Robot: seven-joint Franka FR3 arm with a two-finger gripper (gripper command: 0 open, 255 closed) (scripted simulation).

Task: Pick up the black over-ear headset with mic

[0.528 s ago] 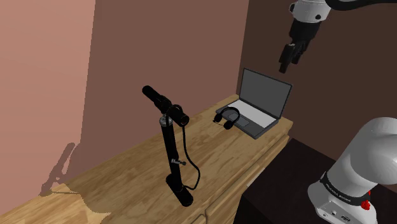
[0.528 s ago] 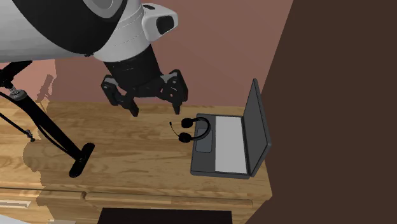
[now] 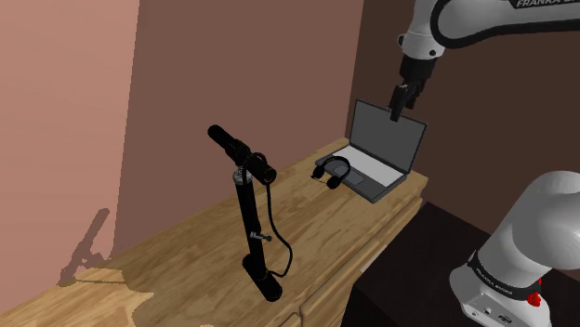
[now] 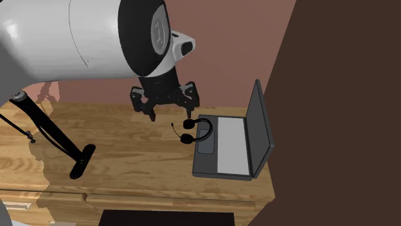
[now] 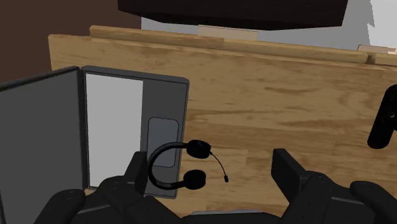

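Observation:
The black over-ear headset (image 3: 332, 172) with its thin mic boom lies on the wooden desk (image 3: 204, 241), partly over the front left corner of the open laptop (image 3: 376, 153). My gripper (image 3: 398, 104) hangs high above the desk, open and holding nothing. In the second exterior view the gripper (image 4: 169, 110) hovers above the desk just left of the headset (image 4: 196, 130). In the wrist view the headset (image 5: 175, 168) lies far below, close to one black finger (image 5: 137, 173), and the other finger (image 5: 289, 172) stands well apart from it.
A black microphone stand (image 3: 253, 218) with a boom and cable rises from the middle of the desk; its base (image 4: 82, 160) sits near the front edge. A reddish wall backs the desk, and a dark panel stands behind the laptop (image 4: 228, 147).
The arm has swung towards the shoulder view's left and sunk a little. In the second exterior view the gripper shifted right, closer to the headset. Fingers stay open.

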